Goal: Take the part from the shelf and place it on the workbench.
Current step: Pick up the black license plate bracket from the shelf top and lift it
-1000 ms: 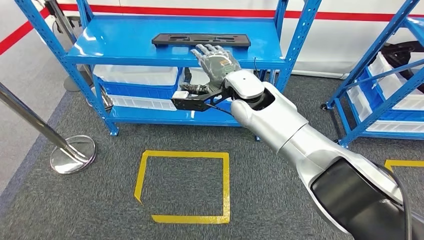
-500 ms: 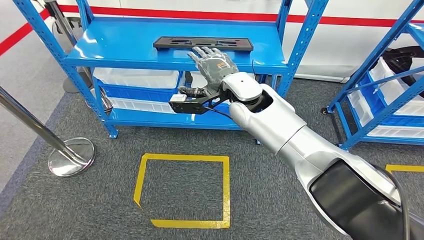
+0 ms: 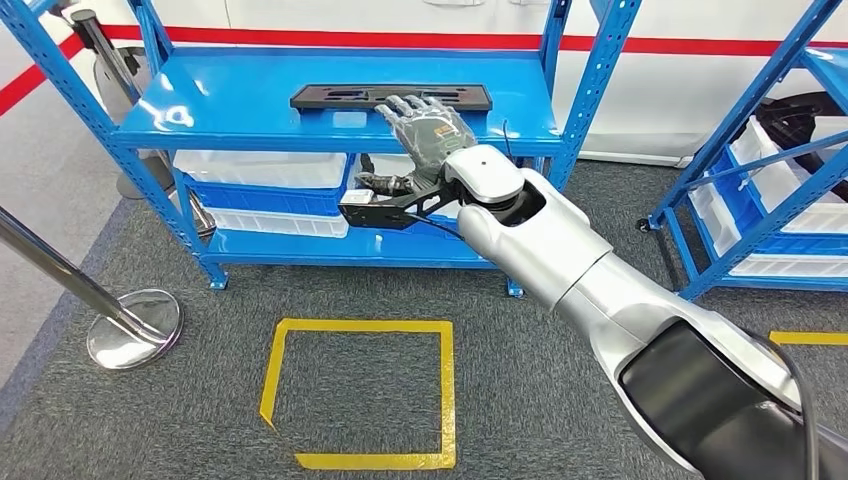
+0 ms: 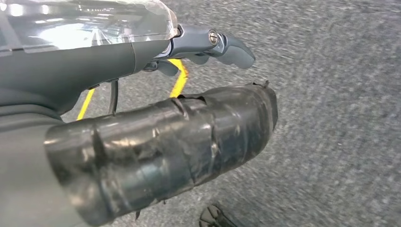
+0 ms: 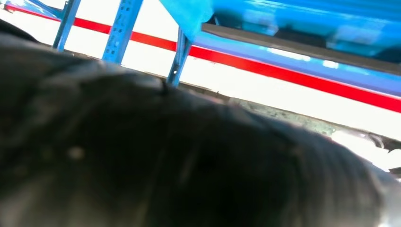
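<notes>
In the upper middle of the head view my right hand (image 3: 428, 125) reaches with fingers spread and holding nothing, its fingertips seemingly at the near edge of the black part (image 3: 390, 97) lying on the blue shelf (image 3: 240, 100).

One part (image 3: 390, 97); two blue shelves (image 3: 250, 110) (image 3: 790, 150); one stanchion base (image 3: 133, 328); one full yellow floor square (image 3: 357, 393); several white bins (image 3: 260, 168).
</notes>
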`<action>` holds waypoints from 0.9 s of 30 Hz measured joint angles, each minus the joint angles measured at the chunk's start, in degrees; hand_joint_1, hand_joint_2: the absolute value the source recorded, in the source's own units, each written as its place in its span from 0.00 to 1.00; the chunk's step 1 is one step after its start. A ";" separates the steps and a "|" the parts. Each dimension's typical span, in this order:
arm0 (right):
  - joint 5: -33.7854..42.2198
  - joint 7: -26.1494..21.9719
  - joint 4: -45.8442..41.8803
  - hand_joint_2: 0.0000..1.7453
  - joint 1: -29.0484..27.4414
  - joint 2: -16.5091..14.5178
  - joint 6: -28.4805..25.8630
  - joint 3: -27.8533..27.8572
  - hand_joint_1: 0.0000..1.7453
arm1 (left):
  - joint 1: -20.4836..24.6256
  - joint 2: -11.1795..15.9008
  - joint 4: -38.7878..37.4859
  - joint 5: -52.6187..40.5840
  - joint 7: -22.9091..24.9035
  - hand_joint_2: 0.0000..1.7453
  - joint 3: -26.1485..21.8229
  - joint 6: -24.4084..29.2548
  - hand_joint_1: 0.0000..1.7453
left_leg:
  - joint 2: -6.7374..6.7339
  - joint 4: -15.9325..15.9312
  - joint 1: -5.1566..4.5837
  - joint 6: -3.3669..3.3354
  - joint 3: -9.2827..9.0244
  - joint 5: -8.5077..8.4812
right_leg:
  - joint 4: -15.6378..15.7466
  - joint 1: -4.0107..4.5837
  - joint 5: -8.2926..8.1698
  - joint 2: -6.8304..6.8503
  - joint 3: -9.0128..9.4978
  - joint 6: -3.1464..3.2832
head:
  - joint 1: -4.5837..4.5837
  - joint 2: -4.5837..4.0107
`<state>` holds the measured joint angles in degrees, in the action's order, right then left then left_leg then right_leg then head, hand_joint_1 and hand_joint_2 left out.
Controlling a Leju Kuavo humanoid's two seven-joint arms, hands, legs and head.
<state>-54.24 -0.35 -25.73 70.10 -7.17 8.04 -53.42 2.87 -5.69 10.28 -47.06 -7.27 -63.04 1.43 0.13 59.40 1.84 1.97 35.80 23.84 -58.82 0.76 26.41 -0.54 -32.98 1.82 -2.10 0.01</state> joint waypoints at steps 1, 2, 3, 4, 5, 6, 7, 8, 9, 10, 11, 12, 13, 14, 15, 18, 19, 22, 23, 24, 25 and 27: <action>-0.01 -0.01 -0.01 0.00 0.03 -0.01 0.04 0.00 0.00 | 0.04 -0.02 -0.01 0.00 -0.07 0.00 0.00 -0.02 0.00 | 0.07 -0.25 -0.13 -0.48 -0.11 0.46 | -0.37 0.12 0.11 -0.06 -0.19 -0.30 | 0.02 0.01; -0.01 -0.02 -0.02 0.00 0.05 -0.02 0.08 0.00 0.00 | 0.09 -0.04 -0.01 -0.01 -0.25 0.00 0.00 -0.05 0.00 | 0.10 -0.34 -0.14 -1.05 -0.12 0.61 | -0.60 0.12 0.15 -0.12 -0.26 -0.53 | 0.03 0.01; -0.01 -0.03 -0.03 0.00 0.05 -0.02 0.07 0.00 0.00 | 0.10 -0.07 -0.01 -0.03 -0.47 0.00 0.00 -0.08 0.00 | 0.10 -0.37 -0.12 -1.47 -0.28 0.75 | -0.87 0.09 0.21 -0.10 -0.25 -0.75 | 0.03 0.00; -0.01 -0.04 -0.04 0.00 0.09 -0.03 0.07 0.00 0.00 | 0.05 -0.09 0.00 -0.05 -0.75 0.00 -0.01 -0.12 0.00 | 0.09 -0.44 -0.07 -1.89 -0.60 0.90 | -1.76 0.02 0.50 -0.07 -0.44 -1.06 | 0.03 0.00; -0.01 -0.04 -0.04 0.00 0.17 -0.03 0.09 0.00 0.00 | 0.03 -0.10 0.00 -0.10 -0.98 0.00 -0.01 -0.15 0.00 | 0.07 -0.49 -0.02 -2.24 -0.94 1.05 | -3.40 -0.11 1.29 0.00 -1.14 -1.32 | 0.04 -0.01; -0.01 -0.04 -0.04 0.00 0.22 -0.03 0.11 0.00 0.00 | 0.03 -0.09 0.00 -0.15 -1.12 0.00 -0.02 -0.18 0.00 | 0.05 -0.53 0.00 -2.52 -1.23 1.20 | -6.07 -0.28 2.48 0.09 -2.48 -1.59 | 0.04 -0.01; -0.01 -0.04 -0.04 0.00 0.23 -0.03 0.14 0.00 0.00 | 0.04 -0.08 0.00 -0.19 -1.20 0.00 -0.02 -0.21 0.00 | 0.04 -0.54 -0.02 -2.74 -1.43 1.39 | -9.64 -0.43 4.01 0.16 -4.48 -1.85 | 0.04 -0.01; -0.01 -0.05 -0.03 0.00 0.14 -0.03 0.16 0.00 0.00 | 0.07 -0.08 0.00 -0.22 -1.23 0.00 -0.02 -0.21 0.00 | 0.04 -0.54 -0.07 -2.85 -1.59 1.57 | -13.22 -0.56 5.40 0.21 -6.75 -1.98 | 0.04 -0.01; -0.01 -0.07 -0.02 0.00 -0.02 -0.03 0.17 -0.01 0.00 | 0.08 -0.08 0.00 -0.27 -1.23 0.00 -0.02 -0.17 0.00 | 0.05 -0.53 -0.12 -2.88 -1.79 1.77 | -15.87 -0.62 6.13 0.22 -8.68 -2.02 | 0.04 -0.01; -0.01 -0.08 -0.01 0.00 -0.17 -0.02 0.17 -0.01 0.00 | 0.07 -0.09 0.00 -0.35 -1.23 0.00 -0.02 -0.03 0.00 | 0.08 -0.53 -0.18 -2.88 -2.04 1.99 | -16.78 -0.60 5.83 0.23 -9.83 -1.89 | 0.05 -0.01; -0.01 -0.10 -0.01 0.00 -0.25 -0.02 0.16 -0.02 0.00 | 0.07 -0.09 0.00 -0.52 -1.23 0.00 -0.02 0.21 0.00 | 0.11 -0.53 -0.23 -2.82 -2.41 2.25 | -15.50 -0.49 4.35 0.23 -9.86 -1.58 | 0.05 -0.01; -0.01 -0.12 -0.01 0.00 -0.25 -0.02 0.16 -0.02 0.00 | 0.06 -0.10 0.00 -0.73 -1.23 0.00 -0.02 0.50 0.00 | 0.13 -0.54 -0.26 -2.74 -2.85 2.51 | -12.17 -0.25 1.88 0.23 -8.81 -1.11 | 0.04 -0.01; -0.01 -0.13 -0.02 0.00 -0.17 -0.02 0.15 -0.02 0.00 | 0.05 -0.13 0.00 -0.94 -1.26 0.00 -0.02 0.79 0.00 | 0.14 -0.58 -0.24 -2.66 -3.27 2.79 | -7.84 0.15 -0.79 0.31 -7.27 -0.50 | 0.04 -0.01; -0.01 -0.12 -0.02 0.00 -0.04 -0.01 0.16 -0.02 0.00 | 0.05 -0.24 0.00 -1.16 -1.36 0.00 -0.02 1.02 0.00 | 0.14 -0.67 -0.19 -2.51 -3.58 3.00 | -4.11 0.56 -2.52 0.39 -5.83 0.11 | 0.03 -0.01; -0.01 -0.10 -0.03 0.00 0.12 0.00 0.17 -0.02 0.00 | 0.06 -0.34 -0.01 -1.32 -1.49 0.00 -0.02 1.20 0.00 | 0.13 -0.85 -0.11 -2.29 -3.74 3.16 | -1.43 0.94 -3.50 0.45 -4.77 0.63 | 0.05 -0.01; -0.01 -0.01 -0.16 0.00 0.38 0.09 0.21 -0.02 0.00 | 0.07 -0.52 -0.01 -1.59 -1.90 0.00 -0.02 1.58 0.00 | 0.08 -1.08 -0.14 -1.31 -4.33 2.75 | 1.02 1.33 -3.67 0.45 -3.41 1.89 | 0.11 0.01; -0.01 0.03 -0.22 0.00 0.41 0.16 0.21 -0.02 0.00 | 0.06 -0.54 -0.01 -1.61 -1.97 0.00 -0.02 1.65 0.00 | 0.04 -0.76 -0.18 -1.11 -4.58 2.85 | 1.74 1.18 -3.84 0.48 -2.63 2.18 | 0.13 0.01; -0.07 0.12 -0.35 0.00 0.84 0.29 0.29 -0.02 0.00 | 0.16 -0.44 -0.01 -1.72 -2.05 0.00 -0.02 1.73 0.00 | 0.02 4.95 -0.22 -0.72 -1.96 6.03 | 3.18 0.69 -3.76 0.56 -0.55 2.59 | 0.09 0.00; -0.12 0.11 -0.37 0.00 0.87 0.30 0.36 -0.02 0.00 | 0.20 -0.32 -0.01 -1.77 -2.03 0.00 -0.01 1.70 0.00 | 0.05 8.44 -0.24 -0.54 0.15 7.54 | 3.20 0.68 -3.54 0.54 -0.32 2.65 | 0.06 0.00; -0.16 0.11 -0.38 0.00 0.73 0.30 0.42 -0.02 0.00 | 0.20 -0.19 -0.01 -1.83 -1.95 0.00 -0.01 1.67 0.00 | 0.06 11.55 -0.22 -0.37 2.22 8.60 | 3.11 0.67 -3.27 0.48 -0.16 2.63 | 0.05 0.00; -0.18 0.10 -0.38 0.00 0.53 0.30 0.46 -0.02 0.00 | 0.17 -0.09 -0.01 -1.88 -1.86 0.00 0.00 1.63 0.00 | 0.05 13.41 -0.14 -0.23 3.76 8.82 | 2.96 0.63 -2.94 0.40 0.00 2.54 | 0.05 0.00; -0.19 0.03 -0.39 0.00 0.28 0.31 0.49 -0.02 0.00 | 0.03 -0.02 -0.01 -1.99 -1.68 0.00 -0.01 1.61 0.00 | 0.01 10.88 0.17 0.26 3.85 5.70 | 2.40 0.38 -2.16 0.16 0.40 2.08 | 0.05 -0.01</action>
<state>-54.42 -0.32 -26.11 70.38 -6.86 8.54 -53.44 2.90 -5.72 10.27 -49.05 -8.95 -63.05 3.04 0.14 70.28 2.02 2.23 39.65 29.54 -56.42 1.14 24.25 -0.38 -32.58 3.89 -2.05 0.00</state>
